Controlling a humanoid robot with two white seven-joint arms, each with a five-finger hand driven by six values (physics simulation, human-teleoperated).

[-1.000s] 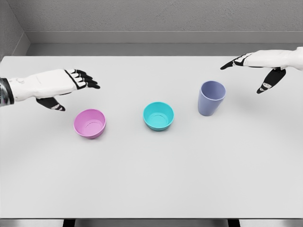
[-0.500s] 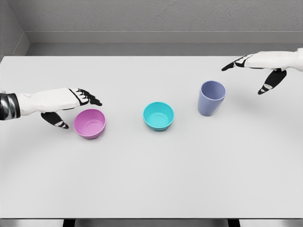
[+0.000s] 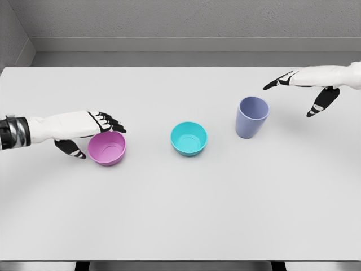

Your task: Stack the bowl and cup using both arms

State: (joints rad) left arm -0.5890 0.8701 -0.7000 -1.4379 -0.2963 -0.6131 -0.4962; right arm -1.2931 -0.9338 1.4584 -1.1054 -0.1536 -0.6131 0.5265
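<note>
- Head view: a pink bowl (image 3: 107, 148) is seen at the left of the white table (image 3: 180, 214), a teal bowl (image 3: 189, 138) in the middle, an upright lilac cup (image 3: 251, 117) to the right.
- The left hand (image 3: 84, 132) is placed at the pink bowl's left rim, fingers spread over its far edge, thumb low beside its wall, nothing gripped.
- The right hand (image 3: 307, 87) is held open, right of and beyond the cup, apart from it.
- Compared with a second ago, the left hand is lower and nearer the bowl; the right hand is barely changed.

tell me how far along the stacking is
Nothing is stacked: the pink plastic bowl, teal plastic bowl and lavender plastic cup stand apart on the white table. In hand: the left hand is at the pink bowl's rim, fingers open, no grasp. The right hand hovers open beyond the cup. All lifting and nesting remains.
</note>
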